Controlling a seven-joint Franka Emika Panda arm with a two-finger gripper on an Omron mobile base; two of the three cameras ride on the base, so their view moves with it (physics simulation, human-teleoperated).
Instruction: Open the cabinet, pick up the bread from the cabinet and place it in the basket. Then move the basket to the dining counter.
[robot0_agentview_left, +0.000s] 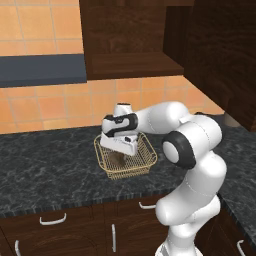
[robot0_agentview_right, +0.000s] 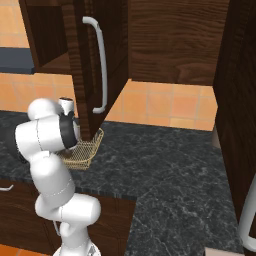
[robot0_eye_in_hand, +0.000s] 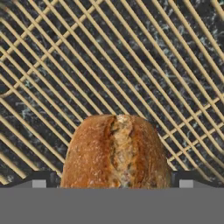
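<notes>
The two-finger gripper (robot0_eye_in_hand: 114, 180) hung low inside the square golden-tan wire-mesh basket (robot0_agentview_left: 145, 161), its dark fingertips (robot0_eye_in_hand: 38, 179) spread wide apart on either side of the small brown crusty bread (robot0_eye_in_hand: 116, 151); whether they touched the loaf could not be told. The bread lay on the basket's mesh floor, with the black marbled countertop (robot0_agentview_left: 55, 160) showing through the wires. In the left base view the bread (robot0_agentview_left: 117, 158) showed as a dark lump under the white hand. The basket stood on that countertop, a little back from its front edge, and bare stone lay open to the basket's left and right. Above the basket the dark brown wood-grain wall cabinet (robot0_agentview_left: 132, 37) stood open, its shelf bare. In the right base view its door, with the long silver bar handle (robot0_agentview_right: 101, 62), jutted out just beside the basket (robot0_agentview_right: 86, 152), overlapping part of the rim.
</notes>
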